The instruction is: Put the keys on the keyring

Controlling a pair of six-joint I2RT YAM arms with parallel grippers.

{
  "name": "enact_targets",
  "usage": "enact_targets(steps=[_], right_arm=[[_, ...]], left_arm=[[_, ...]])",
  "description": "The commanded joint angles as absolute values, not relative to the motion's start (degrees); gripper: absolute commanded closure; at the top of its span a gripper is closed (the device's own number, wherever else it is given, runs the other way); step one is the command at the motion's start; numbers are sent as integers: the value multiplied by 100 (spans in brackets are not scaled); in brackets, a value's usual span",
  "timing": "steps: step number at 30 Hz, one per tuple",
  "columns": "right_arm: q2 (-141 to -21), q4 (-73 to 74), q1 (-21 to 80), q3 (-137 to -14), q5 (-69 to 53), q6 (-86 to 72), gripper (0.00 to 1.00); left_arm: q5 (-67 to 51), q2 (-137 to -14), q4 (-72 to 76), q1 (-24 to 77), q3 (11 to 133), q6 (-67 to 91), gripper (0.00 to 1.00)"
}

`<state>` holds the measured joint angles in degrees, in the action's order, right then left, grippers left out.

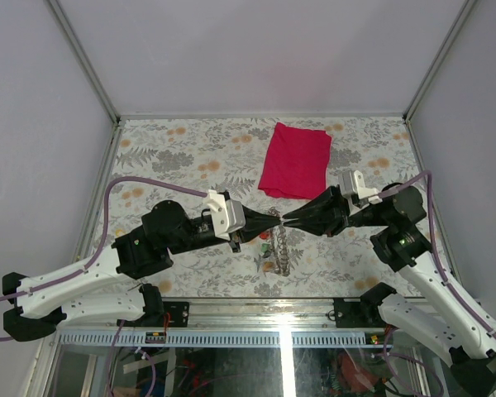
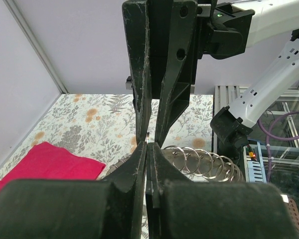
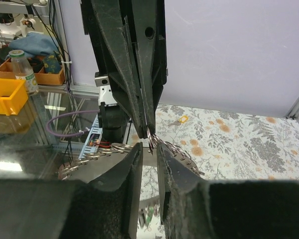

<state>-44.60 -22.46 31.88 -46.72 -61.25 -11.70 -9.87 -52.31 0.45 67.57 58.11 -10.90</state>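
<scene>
Slippage is the worry I see from where I stand. The left claw (image 2: pixel 147 147) is pressed together on a top loop of the keyring (image 1: pixel 282 248), which looks like a string of linked metal loops trailing away from that pinch. I can't tell whether its far end rests on the table (image 1: pixel 174 157). The right claw (image 3: pixel 149 149) meets it tip to tip, its jaws narrowly spread, and I see the keyring's wire between them.

The hold is on thin round wire, so a nudge from the right tips could twist the loop out and drop the whole string. The tips are so near each other that a small misjudged advance would knock them together. Loose loops can also swing and snag a finger.

The keys (image 1: pixel 265 240) hang from the string, attached to it as far as I can see. A falling string could carry them toward the near rail (image 1: pixel 256 318), which is close.

The red cloth (image 1: pixel 296 160) lies behind the claws, apart from them. The side walls stand well apart, so there is room to pull back sideways. Between the tips there is none.
</scene>
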Motion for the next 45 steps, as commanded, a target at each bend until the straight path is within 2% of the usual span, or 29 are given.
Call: enact_targets(steps=[1,4,6,7,10,16,20,25,38,45], right_arm=[[-4445,-2843,3225,-4659,-6272,-1423,77],[-4476,-2839,3230,-4672,-6304,-1433,86],[-4495,-2824,3234,-4712,-6342,-1466,99],[-4518,-2754,3234,-4785,-6360,-1444,100],[-4536,-2158,3234,-5046,-6356,-1165,100],[-4567,-41,3234,-5959,-6047,118,100],[-4771,1554,3235,-6705,-5894,1103,100],[-5163,3578,3252,-7641,-5510,2286,100],[-5578,5293,3390,-8753,-4734,2866,100],[-6102,6226,4341,-9583,-3338,2969,100]], left_arm=[[-866,-5138,780,6787,5826,-1024,100],[-865,-5141,794,6790,5836,-1020,100],[-869,-5142,802,6789,5836,-1021,100],[-866,-5146,814,6786,5829,-1020,100],[-861,-5146,832,6787,5817,-1003,100],[-800,-5064,834,6793,5738,-960,100],[-755,-4972,818,6792,5658,-911,84],[-674,-4871,620,6789,5618,-872,78],[-798,-5102,241,6793,5697,-713,74],[-1089,-5270,329,6789,5693,-638,73]])
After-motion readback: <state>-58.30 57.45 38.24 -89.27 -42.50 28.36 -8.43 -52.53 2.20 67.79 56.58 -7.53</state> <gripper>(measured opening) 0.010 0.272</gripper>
